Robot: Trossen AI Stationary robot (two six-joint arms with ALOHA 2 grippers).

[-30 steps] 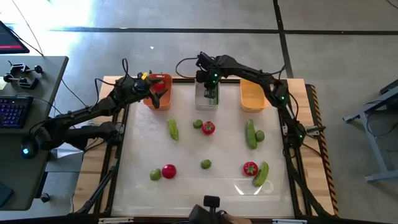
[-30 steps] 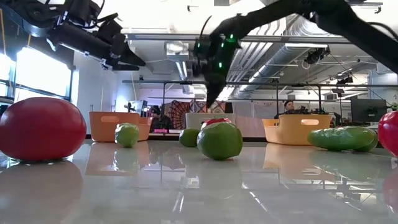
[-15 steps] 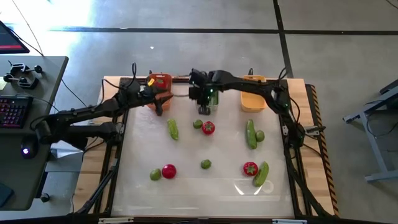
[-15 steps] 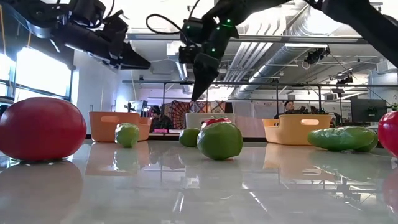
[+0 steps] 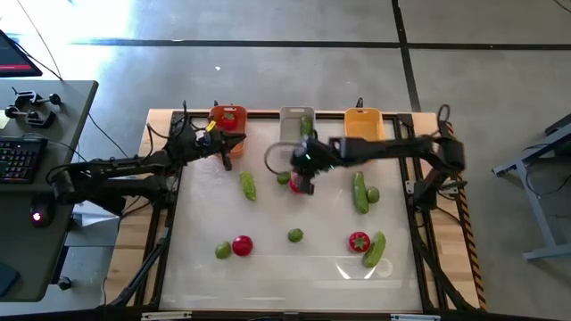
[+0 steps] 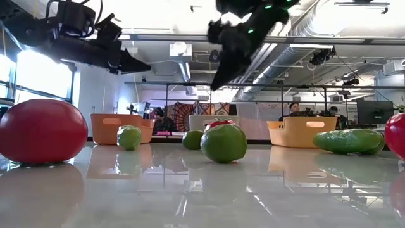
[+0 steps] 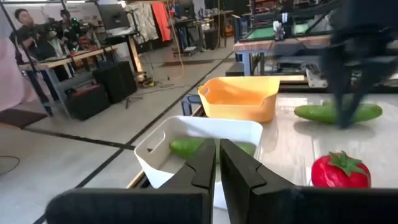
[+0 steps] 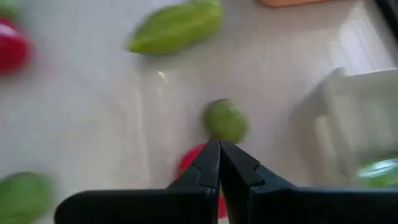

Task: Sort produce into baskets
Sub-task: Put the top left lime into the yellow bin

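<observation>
My left gripper (image 5: 228, 148) is shut and empty, level beside the near edge of the orange-red basket (image 5: 217, 117), which holds a tomato (image 5: 229, 117). My right gripper (image 5: 302, 185) is shut and empty, slanting down above a tomato (image 8: 191, 163) and a lime (image 8: 225, 120) in the table's middle. The pale grey basket (image 5: 291, 127) holds a cucumber (image 5: 307, 124). The yellow-orange basket (image 5: 361, 125) stands to its right. More tomatoes (image 5: 242, 245), limes (image 5: 294, 235) and cucumbers (image 5: 359, 193) lie on the table.
Loose produce lies scattered: a cucumber (image 5: 247, 185) left of centre, a lime (image 5: 222, 251) near the front left, a tomato (image 5: 359, 241) and a cucumber (image 5: 374, 249) at the front right. The three baskets line the far edge. People sit in the room beyond.
My left gripper has shut and drawn back a little from over the orange-red basket, sinking slightly. My right gripper, shut throughout, has swung from the pale grey basket toward the near edge, ending above the middle tomato and lime. The cucumber in the grey basket now shows.
</observation>
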